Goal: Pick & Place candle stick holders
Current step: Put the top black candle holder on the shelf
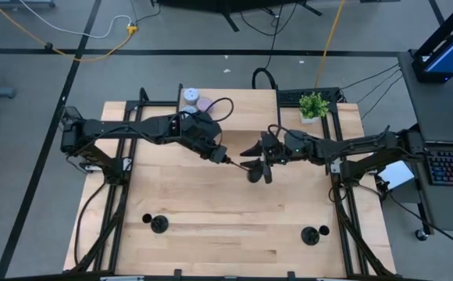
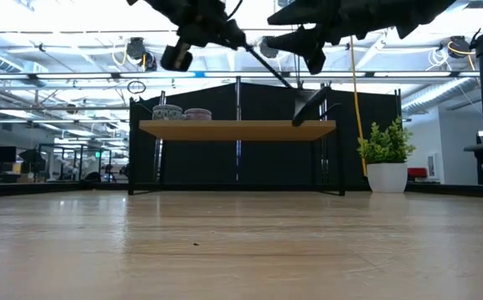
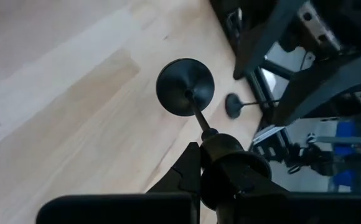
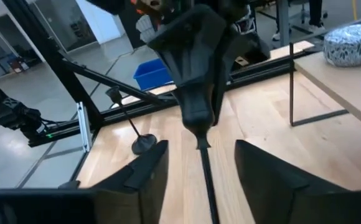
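Left tool (image 1: 220, 155) over desk (image 1: 211, 234) middle, fingers pinching cup end of one candle stick holder (image 1: 246, 165), held in air, stem sideways toward right arm. Right tool (image 1: 259, 161) at holder's disc end, fingers spread both sides of stem, not pressing. Two more holders upright on desk near front edge: left one (image 1: 159, 224), right one (image 1: 311, 234), well apart.

Three matte-black candle stick holders, each a flat round disc with a thin stem. One (image 1: 250, 165) hangs tilted above the middle of the bench (image 1: 211, 226), cup end clamped in the left gripper (image 1: 225, 158), disc outward. Two others (image 1: 159, 224) (image 1: 311, 234) sit on the bench's near side, well apart
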Action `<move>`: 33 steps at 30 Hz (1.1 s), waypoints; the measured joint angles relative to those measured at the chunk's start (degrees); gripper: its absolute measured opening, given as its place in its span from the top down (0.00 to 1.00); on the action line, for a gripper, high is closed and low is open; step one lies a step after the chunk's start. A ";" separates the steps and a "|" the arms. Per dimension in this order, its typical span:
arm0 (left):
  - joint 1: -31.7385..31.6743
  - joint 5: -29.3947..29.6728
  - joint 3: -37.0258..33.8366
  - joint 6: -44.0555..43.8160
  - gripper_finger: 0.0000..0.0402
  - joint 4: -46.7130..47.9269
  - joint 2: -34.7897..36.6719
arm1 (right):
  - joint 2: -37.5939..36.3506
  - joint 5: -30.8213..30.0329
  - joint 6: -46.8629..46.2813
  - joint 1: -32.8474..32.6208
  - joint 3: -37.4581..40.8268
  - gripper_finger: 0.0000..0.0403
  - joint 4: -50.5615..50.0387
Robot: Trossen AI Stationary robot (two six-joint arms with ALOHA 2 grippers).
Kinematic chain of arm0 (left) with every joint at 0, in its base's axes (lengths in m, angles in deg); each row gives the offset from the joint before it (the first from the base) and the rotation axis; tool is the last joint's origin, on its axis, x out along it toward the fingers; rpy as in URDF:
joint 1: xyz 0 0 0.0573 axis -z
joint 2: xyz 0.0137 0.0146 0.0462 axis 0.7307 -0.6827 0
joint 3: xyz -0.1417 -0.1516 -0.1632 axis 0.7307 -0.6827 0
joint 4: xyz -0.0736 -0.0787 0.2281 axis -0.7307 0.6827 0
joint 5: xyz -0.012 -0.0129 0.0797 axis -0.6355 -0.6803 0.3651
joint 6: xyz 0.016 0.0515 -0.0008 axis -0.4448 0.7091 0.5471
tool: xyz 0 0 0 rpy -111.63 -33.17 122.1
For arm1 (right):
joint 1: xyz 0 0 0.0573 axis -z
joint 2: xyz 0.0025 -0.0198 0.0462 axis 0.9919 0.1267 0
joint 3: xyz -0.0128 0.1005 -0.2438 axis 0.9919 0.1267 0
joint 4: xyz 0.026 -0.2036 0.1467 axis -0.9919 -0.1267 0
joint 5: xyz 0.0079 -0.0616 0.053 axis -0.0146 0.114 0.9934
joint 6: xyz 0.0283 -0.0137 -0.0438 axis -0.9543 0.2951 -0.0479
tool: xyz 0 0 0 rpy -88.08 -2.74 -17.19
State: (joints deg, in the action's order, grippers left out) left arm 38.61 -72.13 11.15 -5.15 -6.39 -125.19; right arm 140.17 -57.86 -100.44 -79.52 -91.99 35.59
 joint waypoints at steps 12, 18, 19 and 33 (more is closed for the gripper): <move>0.02 1.08 0.08 -0.65 0.97 -2.67 0.07 | 5.22 0.16 2.28 -0.02 -7.16 0.51 -11.13; 0.22 1.80 0.08 -0.26 0.97 -2.28 0.07 | 8.55 0.24 4.70 0.09 -13.36 0.53 -16.64; 0.22 1.78 0.08 -0.19 0.97 -2.14 0.07 | 9.06 0.24 4.71 0.11 -14.27 0.54 -17.18; 0.33 2.20 0.08 1.25 0.97 -0.51 0.07 | 10.96 0.26 5.34 0.13 -18.08 0.68 -21.96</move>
State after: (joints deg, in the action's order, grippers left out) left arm 38.94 -69.93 11.22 -3.91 -6.90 -125.12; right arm 151.13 -57.60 -95.10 -79.39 -110.06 13.63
